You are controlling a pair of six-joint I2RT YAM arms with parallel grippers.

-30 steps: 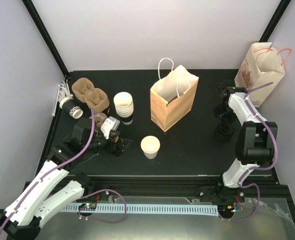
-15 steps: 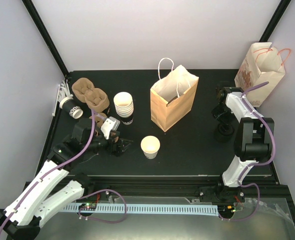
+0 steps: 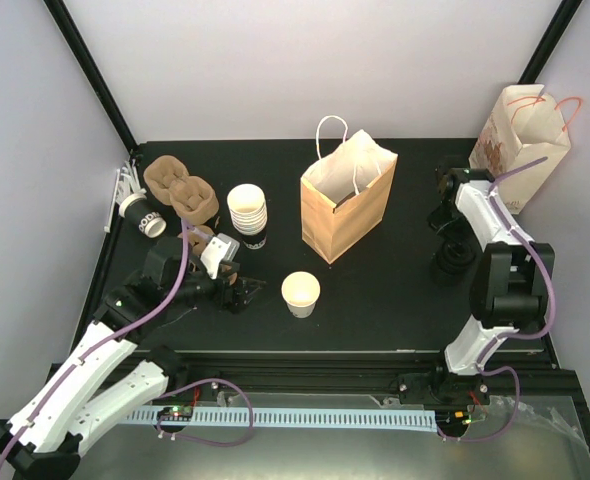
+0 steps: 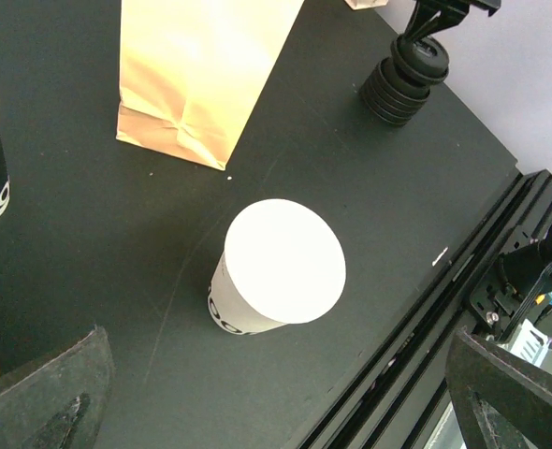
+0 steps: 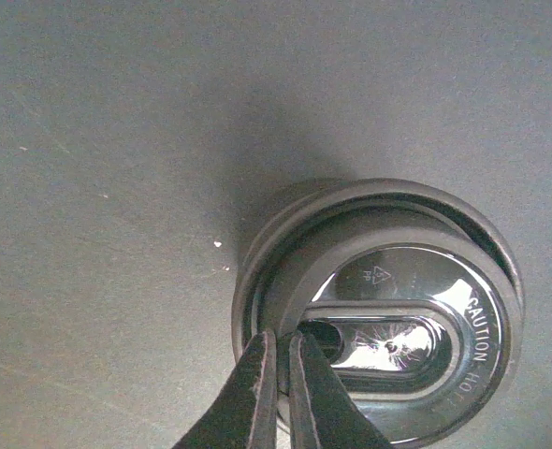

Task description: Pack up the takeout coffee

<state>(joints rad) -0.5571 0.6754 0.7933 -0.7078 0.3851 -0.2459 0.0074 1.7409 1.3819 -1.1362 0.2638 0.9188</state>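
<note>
An open white paper cup with a dark printed band stands upright near the table's front middle, and it fills the centre of the left wrist view. My left gripper sits just left of it, open wide, its fingers apart from the cup. A stack of black plastic lids stands at the right. My right gripper reaches down onto it. In the right wrist view the gripper is shut on the near rim of the top black lid, beside its sip hole.
A brown paper bag with handles stands open at mid-table. A stack of white cups, one cup lying on its side and brown pulp carriers sit at the back left. A patterned gift bag stands at the far right.
My right gripper's jaws have closed onto the top lid's rim, with the wrist shifting slightly over the stack. The left arm and the cup have not moved.
</note>
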